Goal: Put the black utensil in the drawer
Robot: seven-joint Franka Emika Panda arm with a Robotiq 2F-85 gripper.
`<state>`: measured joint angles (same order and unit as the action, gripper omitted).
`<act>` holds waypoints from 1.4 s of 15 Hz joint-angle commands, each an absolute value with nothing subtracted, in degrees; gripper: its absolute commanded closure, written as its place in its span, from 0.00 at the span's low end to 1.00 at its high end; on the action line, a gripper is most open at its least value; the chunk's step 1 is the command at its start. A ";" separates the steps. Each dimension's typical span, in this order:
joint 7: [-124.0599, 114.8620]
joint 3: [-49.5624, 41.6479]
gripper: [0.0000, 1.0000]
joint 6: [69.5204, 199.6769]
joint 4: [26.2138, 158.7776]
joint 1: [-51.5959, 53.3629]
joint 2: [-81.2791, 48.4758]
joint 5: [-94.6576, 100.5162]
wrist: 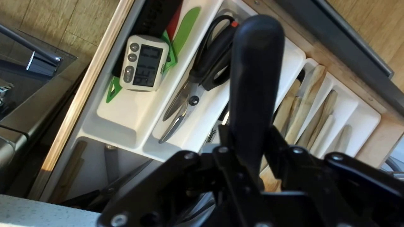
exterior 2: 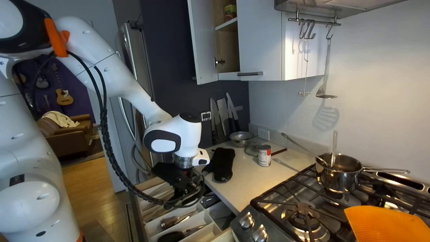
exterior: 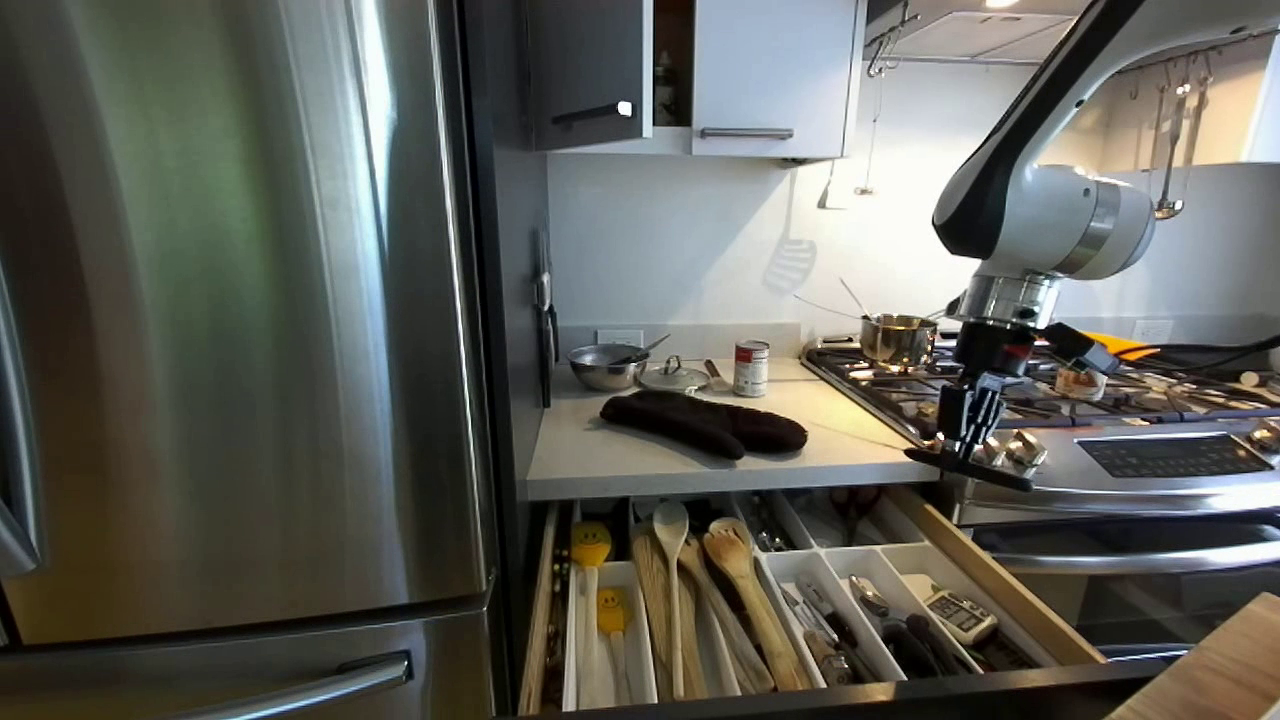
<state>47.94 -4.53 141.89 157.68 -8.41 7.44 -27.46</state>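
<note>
The black utensil (exterior: 975, 469) is held crosswise at my fingertips, roughly level in an exterior view. In the wrist view the utensil's rounded dark end (wrist: 257, 69) points away from the gripper. My gripper (exterior: 966, 448) is shut on it; the jaws (wrist: 248, 135) press on both its sides in the wrist view. The drawer (exterior: 995, 578) is pulled open; the gripper is above its right side near the counter edge. The wrist view looks down into the drawer (wrist: 82, 94). In an exterior view the gripper (exterior 2: 181, 193) is over the drawer, and the utensil is hard to make out.
Dark mitts (exterior: 700, 422) lie on the counter (exterior: 850, 440) beside a can (exterior: 750, 368) and a bowl (exterior: 605, 370). The stove (exterior: 1130, 480) borders the drawer. A timer (wrist: 143, 63), scissors (wrist: 195, 82) and wooden spoons (exterior: 750, 590) fill compartments. An upper cabinet door (exterior 2: 203, 43) stands open.
</note>
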 commanded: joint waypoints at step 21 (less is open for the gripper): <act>60.58 -1.13 0.92 144.61 156.22 -2.96 -9.14 -47.30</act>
